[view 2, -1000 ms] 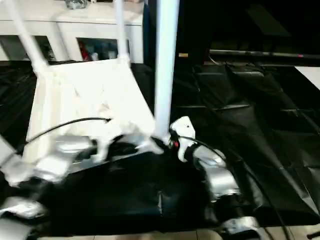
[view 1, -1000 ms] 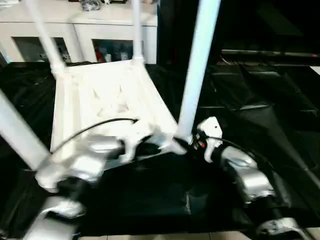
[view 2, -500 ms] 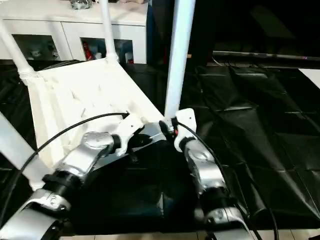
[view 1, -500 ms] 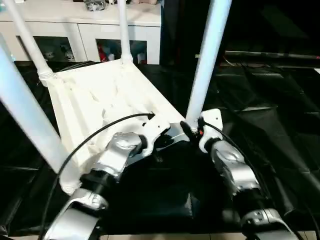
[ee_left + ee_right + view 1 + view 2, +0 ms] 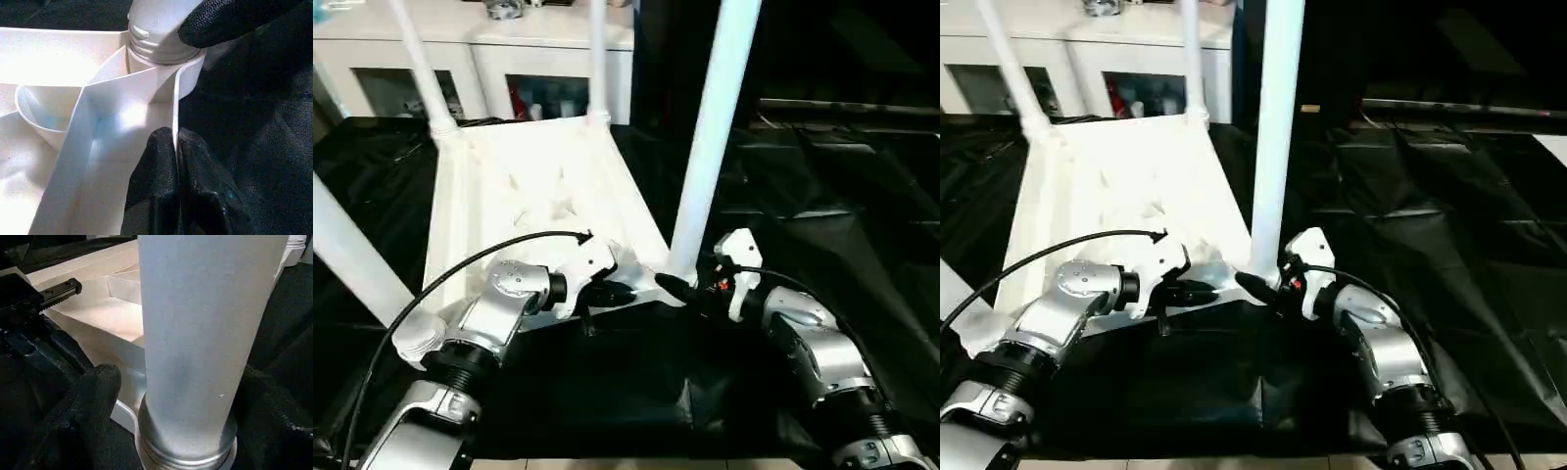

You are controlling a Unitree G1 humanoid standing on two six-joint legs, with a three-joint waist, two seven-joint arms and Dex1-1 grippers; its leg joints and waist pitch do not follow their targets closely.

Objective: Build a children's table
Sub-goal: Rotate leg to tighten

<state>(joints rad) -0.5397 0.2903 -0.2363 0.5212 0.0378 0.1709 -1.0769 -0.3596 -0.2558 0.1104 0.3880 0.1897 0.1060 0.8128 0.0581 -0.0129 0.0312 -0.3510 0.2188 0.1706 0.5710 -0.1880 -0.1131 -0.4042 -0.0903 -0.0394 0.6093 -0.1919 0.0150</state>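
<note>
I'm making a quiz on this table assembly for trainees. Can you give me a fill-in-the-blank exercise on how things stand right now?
1. The tabletop lies with its ribbed underside facing ____.
2. The left gripper is pinched shut on the tabletop's ____.
3. The fingers of the right gripper stand on either side of a white ____.
4. The sheet under the tabletop is ____ in colour.

Missing words: up; rim; leg; black

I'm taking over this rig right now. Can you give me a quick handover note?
Left gripper: shut on the tabletop rim, beside the near right corner.
Right gripper: fingers either side of the near right leg at its base, with gaps showing; grip not certain.
Tabletop lies upside down on the black cover.
Done: four legs stand in the corner sockets.
Left: check that leg is seated, let go, turn the table upright.
</note>
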